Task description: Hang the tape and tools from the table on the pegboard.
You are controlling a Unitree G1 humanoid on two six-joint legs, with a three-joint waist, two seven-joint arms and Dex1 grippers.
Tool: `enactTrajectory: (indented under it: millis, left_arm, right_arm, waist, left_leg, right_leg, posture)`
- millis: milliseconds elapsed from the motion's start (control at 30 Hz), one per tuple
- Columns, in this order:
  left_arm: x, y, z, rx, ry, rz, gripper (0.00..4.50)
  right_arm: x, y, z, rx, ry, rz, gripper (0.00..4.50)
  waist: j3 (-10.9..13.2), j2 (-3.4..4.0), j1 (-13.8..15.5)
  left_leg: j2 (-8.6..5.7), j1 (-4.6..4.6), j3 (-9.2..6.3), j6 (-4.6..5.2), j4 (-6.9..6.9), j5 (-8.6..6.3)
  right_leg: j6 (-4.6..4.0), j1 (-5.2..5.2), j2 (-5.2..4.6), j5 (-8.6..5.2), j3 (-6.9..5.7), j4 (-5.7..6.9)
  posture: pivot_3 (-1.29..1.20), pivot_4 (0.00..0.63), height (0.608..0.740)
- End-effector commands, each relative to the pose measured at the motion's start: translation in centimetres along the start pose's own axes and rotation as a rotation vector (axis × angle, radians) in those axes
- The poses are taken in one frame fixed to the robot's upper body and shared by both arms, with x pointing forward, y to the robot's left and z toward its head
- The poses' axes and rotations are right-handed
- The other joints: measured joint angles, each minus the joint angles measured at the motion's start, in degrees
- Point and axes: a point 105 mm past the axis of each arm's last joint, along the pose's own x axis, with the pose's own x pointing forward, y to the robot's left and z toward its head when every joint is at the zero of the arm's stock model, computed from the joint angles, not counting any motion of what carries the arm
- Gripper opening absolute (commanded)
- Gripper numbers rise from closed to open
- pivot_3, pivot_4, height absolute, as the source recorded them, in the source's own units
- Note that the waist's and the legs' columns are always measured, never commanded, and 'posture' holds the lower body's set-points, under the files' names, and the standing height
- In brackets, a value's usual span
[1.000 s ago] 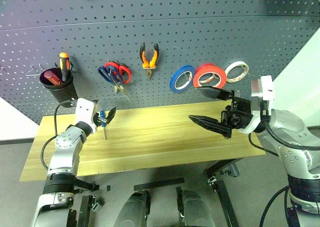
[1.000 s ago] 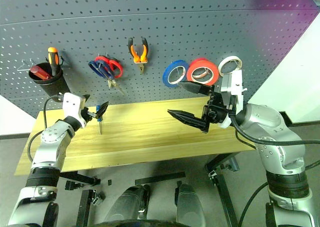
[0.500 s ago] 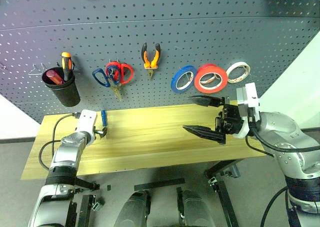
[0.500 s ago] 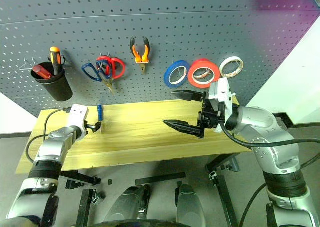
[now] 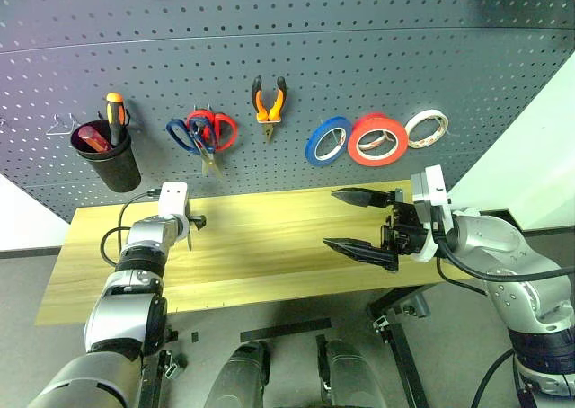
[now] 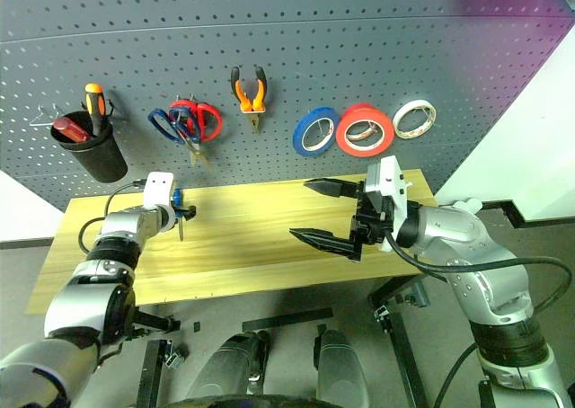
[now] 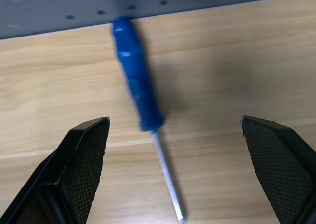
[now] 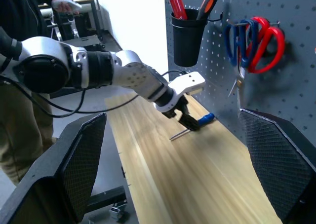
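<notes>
At the tabletop's [image 5: 296,246] back left edge, under the pegboard [image 5: 359,57], we have the left end effector [image 7: 190,150] spread wide over the blue-handled screwdriver [image 7: 137,93].

The screwdriver lies flat between the open fingers, apart from both; its long axis runs from the handle near the pegboard's foot to the tip nearer the wrist, crosswise to the finger gap, so we judge a closing pinch would meet the shaft squarely. The left arm is far nearer; the right end effector [image 5: 364,219] hangs open and empty, well apart over the tabletop's right half. The left wrist view gives us the clearance on each side; the right wrist view adds the black cup [image 8: 190,34] and a person standing behind.
</notes>
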Motion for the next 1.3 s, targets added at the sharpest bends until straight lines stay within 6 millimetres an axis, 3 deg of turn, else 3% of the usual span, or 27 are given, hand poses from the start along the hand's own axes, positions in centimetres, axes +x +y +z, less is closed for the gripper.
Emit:
enactTrajectory:
  millis: [33, 533, 1300]
  left_arm:
    - [0.1, 0.6, 1.0, 0.019, -0.033, 0.031, 4.44]
    - [0.3, 2.2, -0.1, 0.000, -0.024, 0.075, 4.44]
    - [0.5, 1.1, 0.5, -0.025, -0.050, 0.044, 4.44]
  right_arm:
    - [-0.1, 0.7, 1.1, -0.033, -0.031, 0.004, 4.50]
    - [-0.9, 2.2, 0.9, 0.023, -0.028, -0.040, 4.50]
    - [-1.8, 4.2, 0.5, 0.123, -0.009, -0.090, 4.50]
  waist:
    - [0.02, 0.00, -0.02]
    - [1.41, -0.27, -0.12]
    - [4.66, -0.31, -1.29]
  left_leg:
    - [0.00, 0.00, 0.00, 0.00, -0.01, 0.00]
    - [0.00, -0.06, -0.01, 0.06, -0.03, -0.03]
    - [-0.03, -0.25, 0.03, 0.19, -0.10, -0.11]
  right_leg:
    - [0.00, 0.00, 0.00, 0.00, 0.00, -0.01]
    - [0.01, -0.02, -0.09, -0.01, 0.04, -0.08]
    - [0.14, -0.18, -0.25, -0.10, 0.06, -0.18]
  posture:
    - [-0.10, 0.220, 0.740]
    - [-0.13, 0.271, 0.740]
    - [-0.18, 0.351, 0.740]
